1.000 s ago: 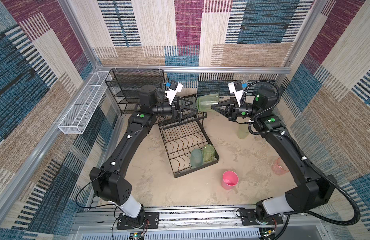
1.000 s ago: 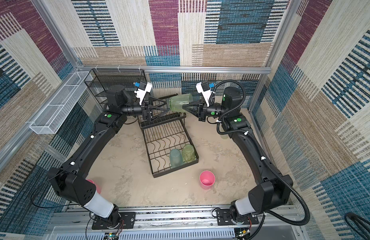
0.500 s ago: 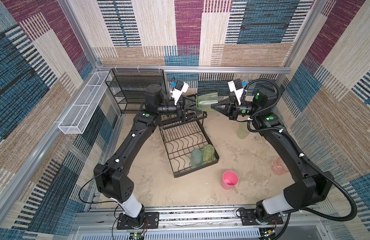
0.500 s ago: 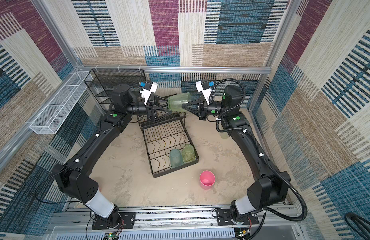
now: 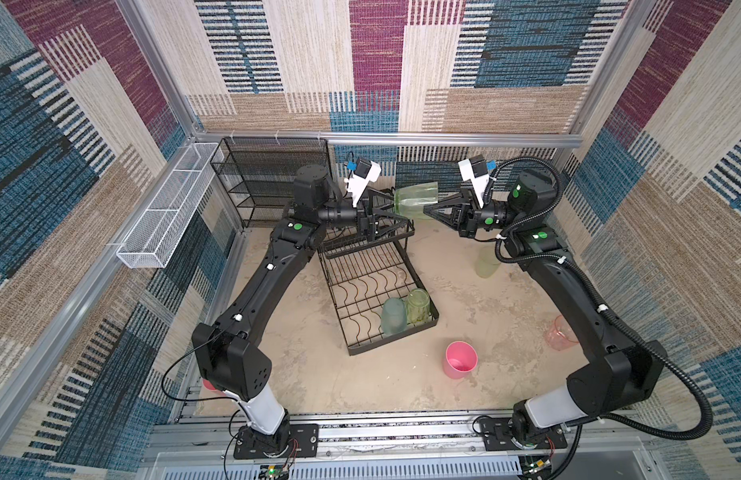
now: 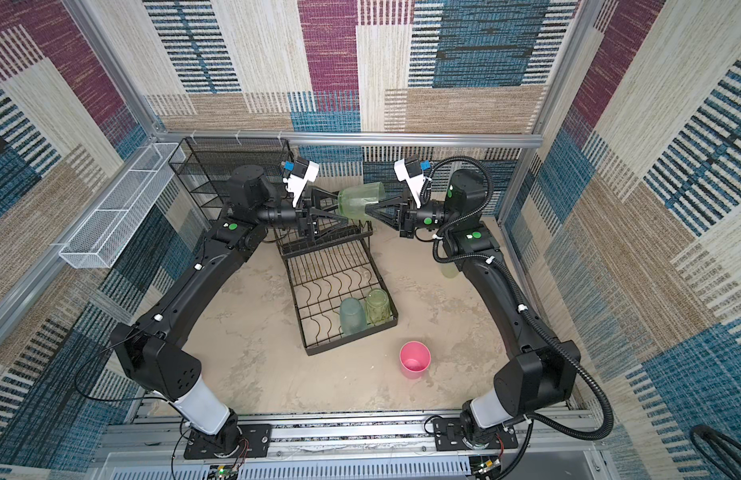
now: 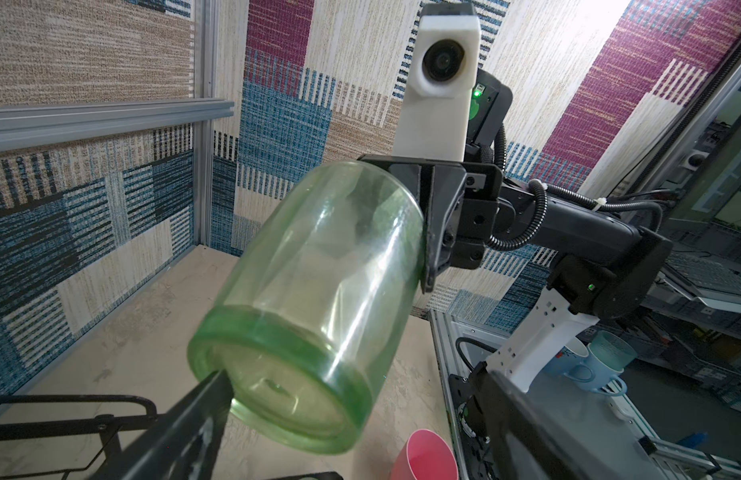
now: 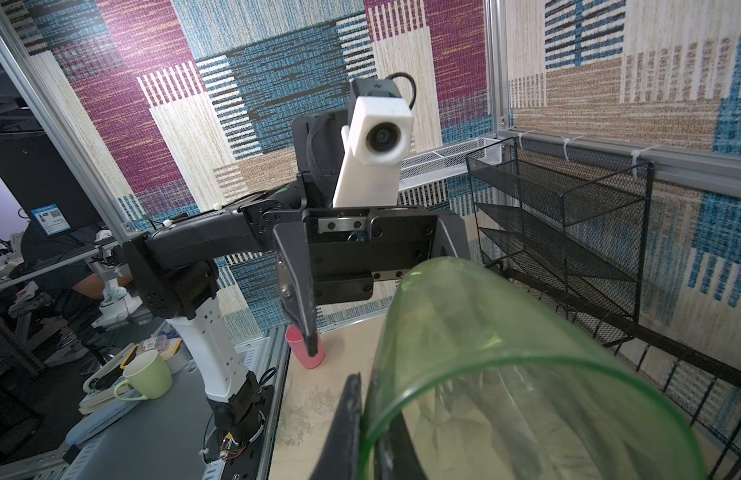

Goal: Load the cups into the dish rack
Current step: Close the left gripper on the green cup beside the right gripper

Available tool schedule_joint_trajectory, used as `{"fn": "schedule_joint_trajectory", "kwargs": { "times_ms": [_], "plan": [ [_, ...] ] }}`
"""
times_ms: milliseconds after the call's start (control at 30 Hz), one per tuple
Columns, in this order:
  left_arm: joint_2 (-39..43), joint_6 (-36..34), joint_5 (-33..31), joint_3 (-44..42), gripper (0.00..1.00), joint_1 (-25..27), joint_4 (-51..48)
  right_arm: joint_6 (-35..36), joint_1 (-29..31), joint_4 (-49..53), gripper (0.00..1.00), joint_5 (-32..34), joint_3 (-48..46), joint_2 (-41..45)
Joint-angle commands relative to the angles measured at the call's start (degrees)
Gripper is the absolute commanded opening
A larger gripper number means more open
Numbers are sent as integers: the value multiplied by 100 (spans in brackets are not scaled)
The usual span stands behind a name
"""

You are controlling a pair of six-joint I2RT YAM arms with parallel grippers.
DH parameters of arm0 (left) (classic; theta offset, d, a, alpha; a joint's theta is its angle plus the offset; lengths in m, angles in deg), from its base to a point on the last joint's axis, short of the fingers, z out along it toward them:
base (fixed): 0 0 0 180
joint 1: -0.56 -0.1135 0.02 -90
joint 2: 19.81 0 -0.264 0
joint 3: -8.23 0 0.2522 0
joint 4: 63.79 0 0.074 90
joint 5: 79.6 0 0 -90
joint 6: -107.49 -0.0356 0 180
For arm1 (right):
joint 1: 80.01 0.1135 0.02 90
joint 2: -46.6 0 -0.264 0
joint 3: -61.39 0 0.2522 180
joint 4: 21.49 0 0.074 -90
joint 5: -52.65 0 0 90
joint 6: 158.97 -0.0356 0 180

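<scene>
Both arms raised, wrists level, reaching inward to meet above the rear tier of the rack (image 5: 385, 341). Here the right end effector (image 5: 429, 206) is clamped on the rim of the green cup (image 5: 416, 198), which lies on its side in mid-air. Opposite, the left end effector (image 5: 400, 212) is spread wide, fingers flanking the cup's base. A teal cup (image 5: 393, 316) stands in the rack's front corner.

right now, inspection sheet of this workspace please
surface: mottled beige tabletop
job's things: translucent green plastic cup held sideways in air; pale teal cup, yellow-green cup in black wire dish rack; solid pink cup, reddish translucent cup, second yellow-green cup on tabletop
clutter: nothing seen
grippers: left gripper open, fingers flanking held cup's base; right gripper shut on its rim
cables: black corrugated hose by right arm
surroundings: black mesh shelf unit, white mesh trough
</scene>
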Motion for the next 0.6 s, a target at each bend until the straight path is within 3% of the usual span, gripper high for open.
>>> {"fn": "schedule_joint_trajectory", "kwargs": {
  "times_ms": [0, 267, 567],
  "plan": [
    [-112, -379, -135, 167, 97, 28, -250, -81, 75, -155, 0, -624, 22, 75],
    [-90, -483, -74, 255, 97, -134, -365, -73, 108, -80, 0, -576, -20, 156],
    [130, -1123, -277, 306, 97, -222, -1210, 23, 158, 167, 0, -390, 87, 201]
  ]
}}
